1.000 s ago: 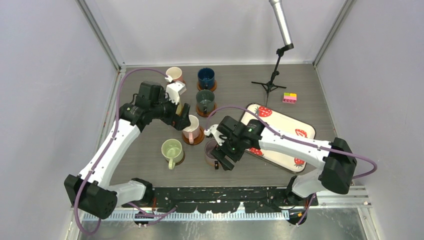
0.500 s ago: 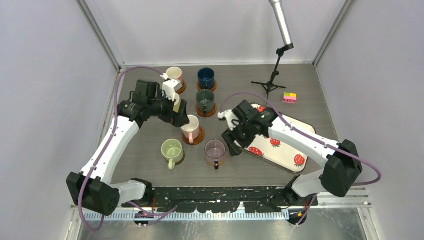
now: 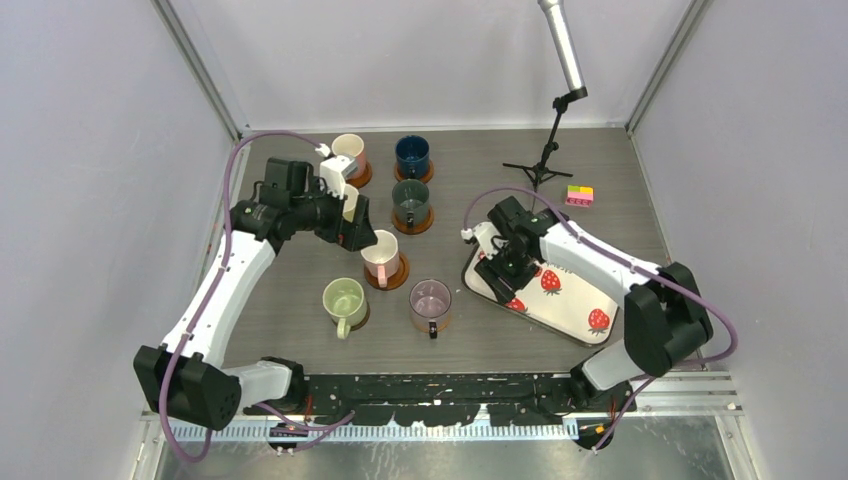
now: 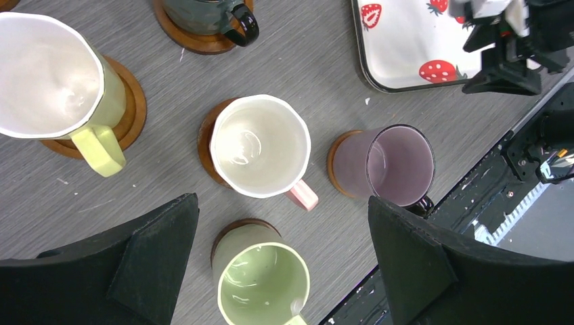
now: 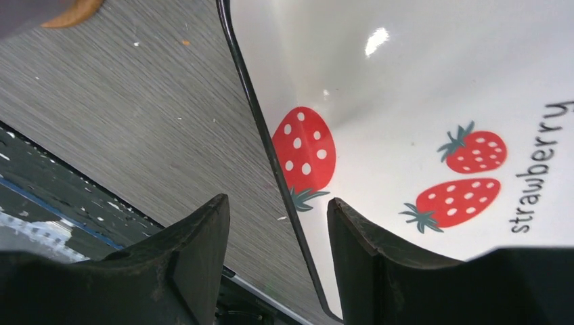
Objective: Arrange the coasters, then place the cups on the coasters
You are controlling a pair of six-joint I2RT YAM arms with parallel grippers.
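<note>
Several cups stand on brown coasters: cream (image 3: pixel 348 148), dark blue (image 3: pixel 412 155), dark grey (image 3: pixel 410 199), cream-pink (image 3: pixel 381 255), light green (image 3: pixel 344 298) and purple (image 3: pixel 431 298). A pale yellow cup (image 4: pixel 51 74) on its coaster (image 4: pixel 132 101) lies partly under my left arm. My left gripper (image 3: pixel 360 225) hangs open above the cream-pink cup (image 4: pixel 260 145), holding nothing. My right gripper (image 3: pixel 497 268) hovers over the near-left rim of the strawberry tray (image 5: pixel 260 128). It is partly open, its jaws either side of the rim.
The white strawberry-print tray (image 3: pixel 575 290) lies at the right, under my right arm. A microphone stand (image 3: pixel 540 165) and a small coloured block (image 3: pixel 579 194) sit at the back right. The black rail (image 3: pixel 450 385) runs along the near edge.
My right gripper has left the purple cup and swung back and right to the tray's rim, its jaws narrowing. My left gripper has barely moved.
</note>
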